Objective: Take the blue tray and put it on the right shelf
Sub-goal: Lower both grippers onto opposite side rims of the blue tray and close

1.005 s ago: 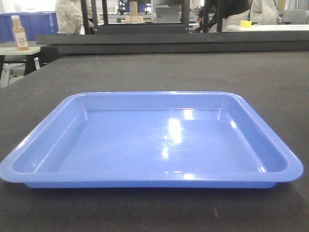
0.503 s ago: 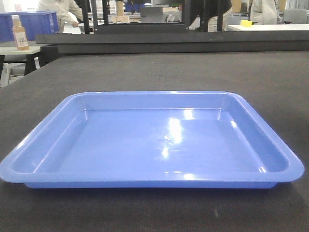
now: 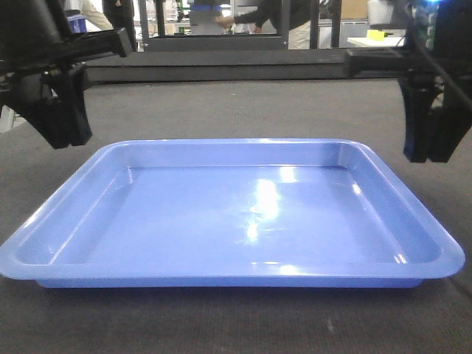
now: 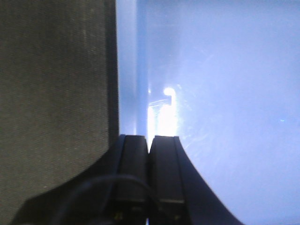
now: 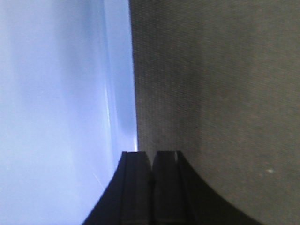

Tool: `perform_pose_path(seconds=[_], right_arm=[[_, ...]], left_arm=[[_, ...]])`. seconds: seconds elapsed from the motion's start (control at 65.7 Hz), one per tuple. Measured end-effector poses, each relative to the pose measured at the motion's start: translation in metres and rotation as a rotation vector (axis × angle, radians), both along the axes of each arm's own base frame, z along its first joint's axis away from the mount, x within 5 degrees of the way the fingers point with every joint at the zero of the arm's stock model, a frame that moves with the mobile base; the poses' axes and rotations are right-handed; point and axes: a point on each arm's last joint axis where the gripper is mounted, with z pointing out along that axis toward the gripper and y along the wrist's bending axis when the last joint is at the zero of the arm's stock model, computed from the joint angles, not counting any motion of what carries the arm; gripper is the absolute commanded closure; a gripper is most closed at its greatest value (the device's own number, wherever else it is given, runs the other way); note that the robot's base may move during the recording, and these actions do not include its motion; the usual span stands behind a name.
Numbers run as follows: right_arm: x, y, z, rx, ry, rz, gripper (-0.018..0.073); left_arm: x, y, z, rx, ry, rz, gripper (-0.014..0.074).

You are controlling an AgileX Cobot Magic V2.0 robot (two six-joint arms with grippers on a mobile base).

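The blue tray (image 3: 236,221) lies flat and empty on the dark felt table (image 3: 243,110), filling most of the front view. My left gripper (image 3: 65,136) hangs above the tray's far left rim, and my right gripper (image 3: 431,151) above its far right rim. In the left wrist view the left gripper (image 4: 150,137) is shut with nothing in it, over the tray's (image 4: 225,93) left wall. The right wrist view shows the right gripper (image 5: 152,153) shut and empty at the edge of the tray (image 5: 61,103). The right shelf is out of view.
A black raised rail (image 3: 221,66) runs along the table's far edge. Behind it stand dark frame uprights and people (image 3: 273,15). Bare felt (image 4: 51,84) lies left of the tray, and more felt (image 5: 220,84) lies to its right.
Both arms have come down into the front view at the tray's far left and far right; earlier neither showed. The tray has not moved.
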Motion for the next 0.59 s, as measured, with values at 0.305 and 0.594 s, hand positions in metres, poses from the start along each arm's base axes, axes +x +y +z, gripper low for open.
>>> perform_pose_path(seconds=[0.305, 0.594], right_arm=[[0.008, 0.007, -0.012, 0.013, -0.007, 0.001, 0.0501], [0.010, 0.012, -0.016, 0.013, -0.003, 0.009, 0.0501]], left_arm=[[-0.003, 0.000, -0.014, 0.000, 0.050, 0.006, 0.0638], [-0.004, 0.002, -0.029, 0.005, 0.039, 0.039, 0.0638]])
